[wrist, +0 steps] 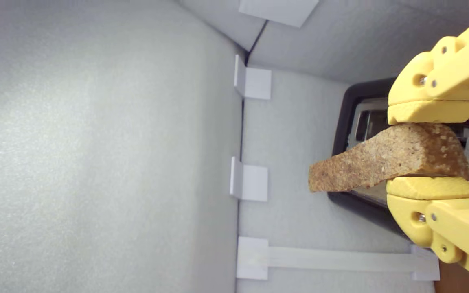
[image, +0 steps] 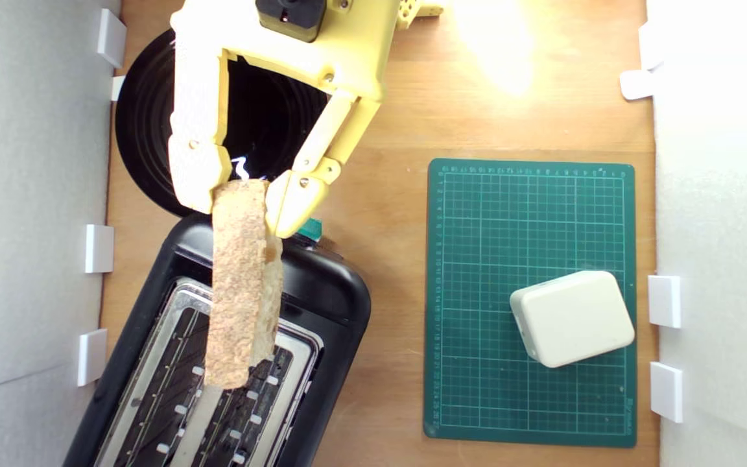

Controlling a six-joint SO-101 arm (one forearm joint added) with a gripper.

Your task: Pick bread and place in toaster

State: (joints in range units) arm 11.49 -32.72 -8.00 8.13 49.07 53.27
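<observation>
A black toaster (image: pixel 321 305) sits at the exterior view's lower left on a wooden table (image: pixel 399 130). Above its slots, a yellow gripper (image: pixel 244 201) is closed on one end of the bread (image: pixel 240 285), held edge-up in the air, crust showing.

A slice of bread (wrist: pixel 385 162), brown-crusted and tapering to a narrow end, is clamped between the two yellow pads of the gripper (wrist: pixel 430 149); one pad is pressed against each broad side of its thick end. Behind the bread, part of a black toaster (wrist: pixel 342 122) with a silver top plate is seen, largely hidden by the gripper. The remainder of the frame is filled by grey foam walls (wrist: pixel 96 162), on which small white brackets (wrist: pixel 253 179) are fixed along the seams.
</observation>
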